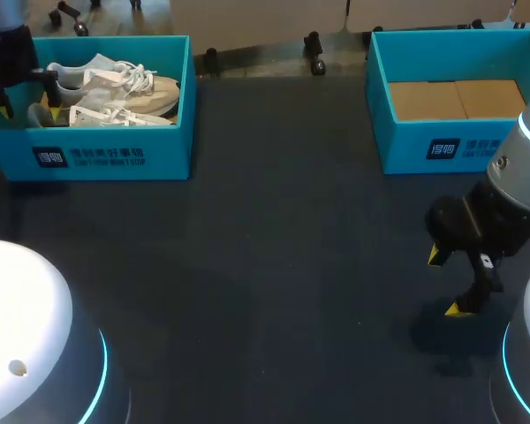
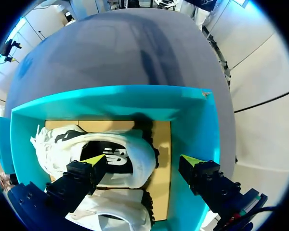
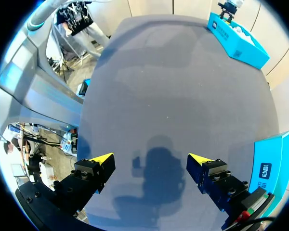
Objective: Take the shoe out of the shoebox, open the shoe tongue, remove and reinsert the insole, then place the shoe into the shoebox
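Dark grey table [image 1: 274,265] fills the workspace, with two teal boxes set well apart along its far side. We see the left shoebox [image 1: 115,155] at our left, holding a pair of white sneakers [image 1: 132,84] laid side by side with their laces loose. The right shoebox [image 1: 424,146] stands at our right and shows only its brown cardboard floor [image 1: 455,99].

Our left gripper [image 2: 143,161] hangs inside the left shoebox at its outer end, fingers spread wide. From the wrist, one yellow tip sits over the dark opening of the sneaker with the black lining [image 2: 135,149]. The other tip stands off past the heel, over the teal wall. The heel end lies between the fingers, but they do not pinch it. We cannot tell whether the first tip touches the shoe. The second sneaker [image 2: 111,211] lies just beside the first, under the gripper's body.

Our right gripper [image 1: 447,283] hovers over bare table in front of the right shoebox, well clear of it. Its fingers are apart with nothing between them, and its shadow falls on the cloth below.
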`<state>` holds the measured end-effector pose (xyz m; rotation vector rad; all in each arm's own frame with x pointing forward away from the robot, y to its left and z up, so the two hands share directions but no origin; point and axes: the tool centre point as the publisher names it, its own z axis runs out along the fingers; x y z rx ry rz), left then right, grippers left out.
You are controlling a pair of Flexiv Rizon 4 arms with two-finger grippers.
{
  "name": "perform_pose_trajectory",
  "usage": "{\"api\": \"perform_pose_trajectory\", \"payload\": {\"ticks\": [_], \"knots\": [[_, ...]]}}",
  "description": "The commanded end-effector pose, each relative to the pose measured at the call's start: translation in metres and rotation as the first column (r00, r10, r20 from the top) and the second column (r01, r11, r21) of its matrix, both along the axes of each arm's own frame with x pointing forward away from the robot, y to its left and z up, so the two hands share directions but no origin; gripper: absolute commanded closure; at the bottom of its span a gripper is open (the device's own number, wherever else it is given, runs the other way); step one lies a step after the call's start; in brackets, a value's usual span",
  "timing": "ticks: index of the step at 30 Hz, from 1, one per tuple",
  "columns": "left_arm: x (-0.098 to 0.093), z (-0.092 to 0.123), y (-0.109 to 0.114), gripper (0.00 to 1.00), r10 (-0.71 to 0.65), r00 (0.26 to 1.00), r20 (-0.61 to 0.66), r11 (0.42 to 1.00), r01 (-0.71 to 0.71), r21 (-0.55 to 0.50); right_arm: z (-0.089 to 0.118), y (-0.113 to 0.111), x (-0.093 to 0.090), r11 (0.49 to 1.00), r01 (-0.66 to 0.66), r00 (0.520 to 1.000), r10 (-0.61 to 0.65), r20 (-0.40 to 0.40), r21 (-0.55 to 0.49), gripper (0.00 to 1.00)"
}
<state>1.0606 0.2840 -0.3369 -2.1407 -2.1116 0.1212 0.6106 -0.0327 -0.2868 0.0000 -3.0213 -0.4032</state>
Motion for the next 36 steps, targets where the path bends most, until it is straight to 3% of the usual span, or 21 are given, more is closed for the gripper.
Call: {"api": "perform_pose_trajectory", "payload": {"ticks": [1,22,36], "knots": [[0.0,-0.005,0.0,0.0,0.007,1.0,0.01,1.0,-0.007,0.002,-0.001,0.001,0.0,1.0,0.0,1.0,0.0,0.0,-0.001,0.0],[-0.004,-0.026,-0.002,0.0,0.04,0.999,0.028,0.999,-0.041,0.022,-0.001,0.001,0.0,1.0,0.0,1.0,0.0,0.0,-0.001,0.0],[-0.004,-0.04,-0.005,0.16,0.048,0.998,0.038,0.998,-0.05,0.048,-0.001,0.001,0.0,1.0,0.0,1.0,0.0,0.0,-0.001,0.0]]}}
